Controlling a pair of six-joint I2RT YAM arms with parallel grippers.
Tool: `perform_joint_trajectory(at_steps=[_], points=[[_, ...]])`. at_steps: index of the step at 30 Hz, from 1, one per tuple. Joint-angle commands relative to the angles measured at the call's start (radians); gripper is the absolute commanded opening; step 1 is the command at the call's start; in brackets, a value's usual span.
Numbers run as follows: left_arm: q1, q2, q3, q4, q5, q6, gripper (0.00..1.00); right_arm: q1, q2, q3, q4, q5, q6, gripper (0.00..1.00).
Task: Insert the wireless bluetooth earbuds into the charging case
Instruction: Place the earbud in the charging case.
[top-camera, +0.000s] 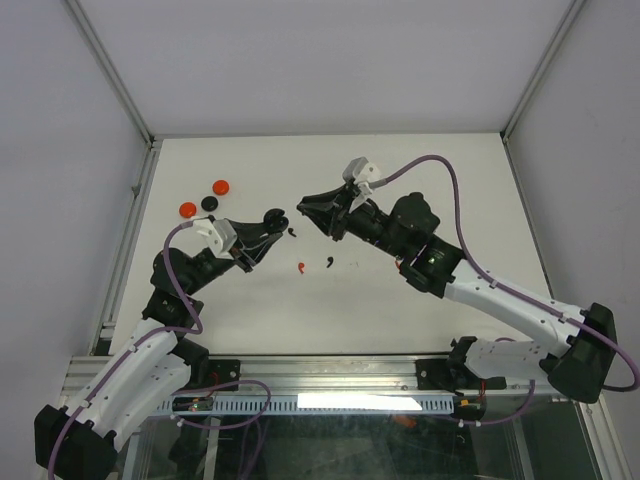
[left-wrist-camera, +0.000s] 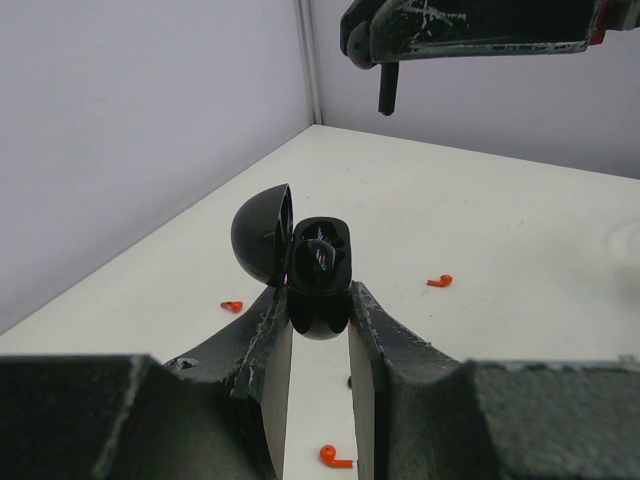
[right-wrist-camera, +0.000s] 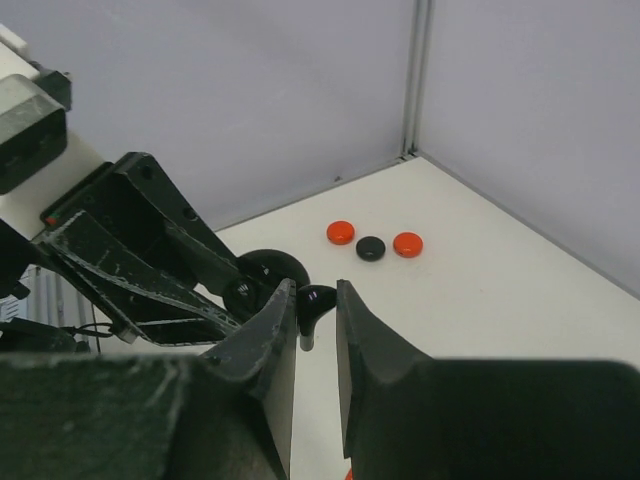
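Two robot arms meet over a white table (top-camera: 420, 180) walled by pale panels. The left arm (top-camera: 150, 370) reaches in from the near left corner and the right arm (top-camera: 500, 295) sweeps in from the near right, and their tips are close together above the middle of the table.

The left gripper (left-wrist-camera: 318, 300) is clamped narrowly on the sides of the black charging case (left-wrist-camera: 320, 275) and holds it clear of the table. The case's domed lid (left-wrist-camera: 262, 235) is swung open to one side, exposing the glossy wells inside.

Just beside the case, and a little above it, the right gripper (right-wrist-camera: 314, 292) is pinched nearly closed on a single black earbud (right-wrist-camera: 316, 298). In the left wrist view the earbud's stem hangs straight down below the fingers. It is close to the open case but not in it.

Toward the far left of the table, three round discs (top-camera: 209, 203) sit together, a black one between two red ones.

The smallest pieces lie loose on the white surface. From above, a black loose earbud (top-camera: 329, 263) and a red loose earbud (top-camera: 300, 267) lie near each other just in front of the grippers, and another black piece (top-camera: 292, 232) sits almost under the case. The left wrist camera picks out three red earbuds (left-wrist-camera: 439, 282) scattered around the gripper's fingers.
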Motion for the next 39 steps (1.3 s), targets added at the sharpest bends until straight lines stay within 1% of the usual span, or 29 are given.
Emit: perform_joint_trajectory(at_steps=[1,16,39], points=[[0.011,-0.003,0.003,0.077,0.037,-0.015,0.00,0.022,0.015,0.001,0.152,-0.050,0.016,0.15],[0.010,0.000,0.003,0.093,0.059,-0.036,0.00,0.067,0.107,0.012,0.219,-0.066,0.028,0.14],[0.014,-0.003,-0.001,0.110,0.054,-0.061,0.00,0.087,0.135,0.010,0.179,-0.021,-0.020,0.15]])
